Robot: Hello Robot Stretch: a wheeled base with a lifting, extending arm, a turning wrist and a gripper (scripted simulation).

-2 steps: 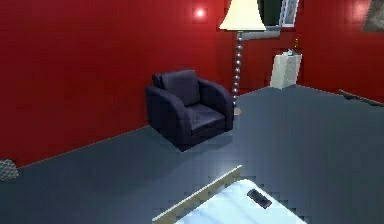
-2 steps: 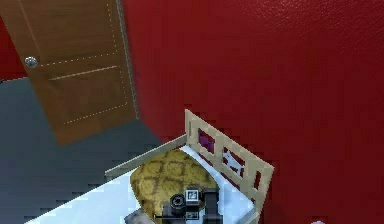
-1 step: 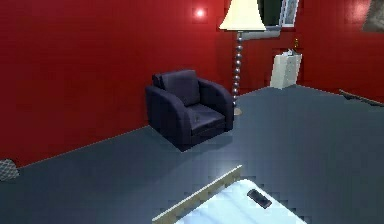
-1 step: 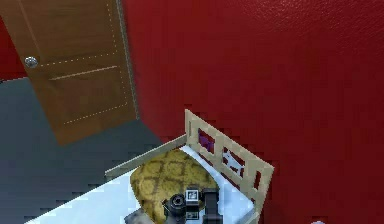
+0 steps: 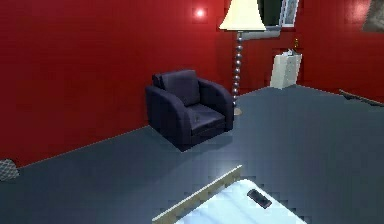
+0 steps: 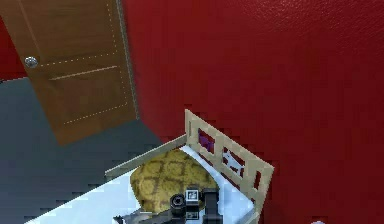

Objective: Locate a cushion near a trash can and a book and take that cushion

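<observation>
**Gripper [image 6: 135, 216] at yellow cushion [image 6: 172, 180] on bed [image 6: 92, 202]; grip undetermined**

Arm side view, bottom edge: the gripper's dark body is seen just left of the two white marked squares [image 6: 190, 200]. The cushion lies directly behind it on the bed, so it cannot be told whether anything is held or touched, nor how the fingers are set.

The cushion is mustard yellow with a darker pattern. It is laid flat on the white bedding, close against the pale wooden headboard [image 6: 228, 160]. The headboard is set against a red wall [image 6: 260, 70]. A brown panelled door [image 6: 75, 65] with a round knob is seen at the upper left.

Forward view: a dark blue armchair [image 5: 190, 108] is placed against the red wall on a grey-blue floor. A floor lamp [image 5: 239, 30] with a cream shade is stood just beside it, toward the view's right. Further back a small white cabinet [image 5: 287, 72] is noted; something small is carried on its top, too small to identify. At the bottom edge a mattress corner [image 5: 222, 207] with a pale rail is seen, and a small dark flat object [image 5: 259, 198] is laid on it.
</observation>
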